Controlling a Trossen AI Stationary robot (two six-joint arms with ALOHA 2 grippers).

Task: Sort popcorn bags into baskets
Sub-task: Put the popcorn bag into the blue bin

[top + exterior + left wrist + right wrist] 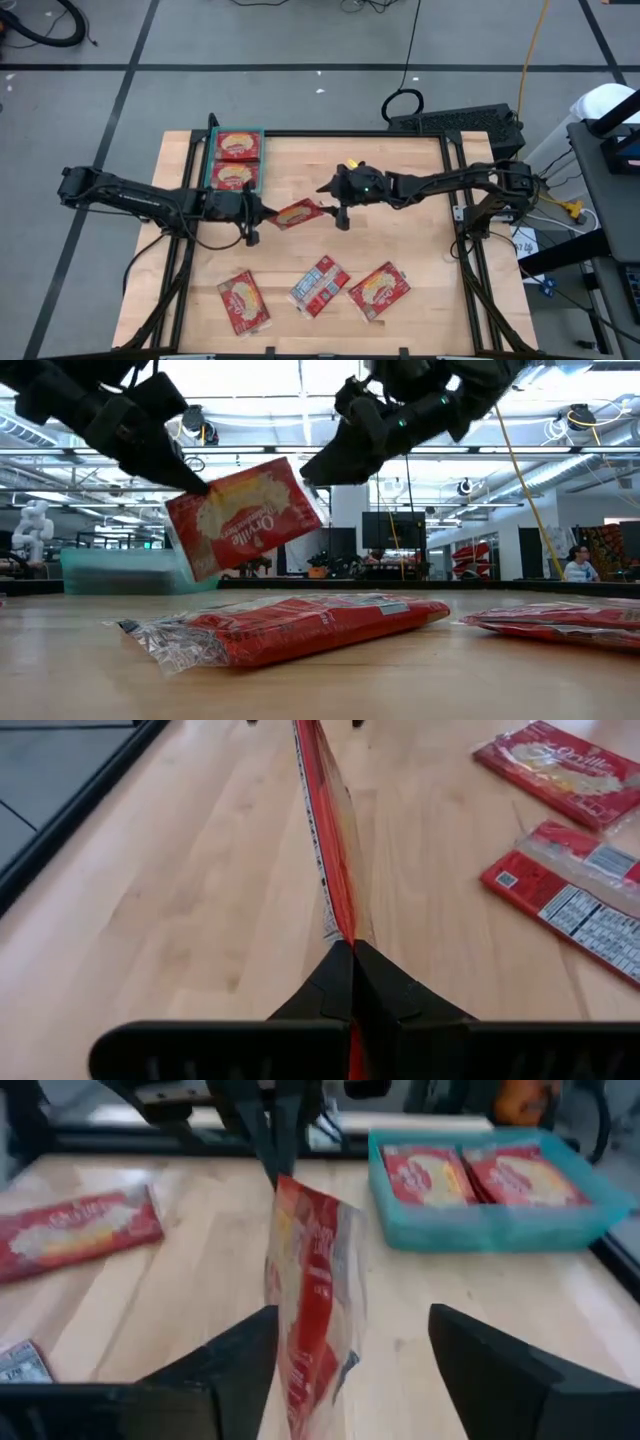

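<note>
On the wooden table the teal basket sits at the far left corner with two popcorn bags in it, and three more bags lie along the near edge. Above mid-table, the left gripper pinches one red bag by its edge, clear of the wood. The right gripper hangs at the bag's other end, jaws spread either side of it without holding.

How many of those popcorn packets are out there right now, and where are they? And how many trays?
Popcorn bags in the teal tray: 2
Popcorn bag held in the air by the left gripper: 1
Popcorn bags lying loose on the table: 3
Teal trays: 1
Total: 6 bags and 1 tray, 7 things.
</note>
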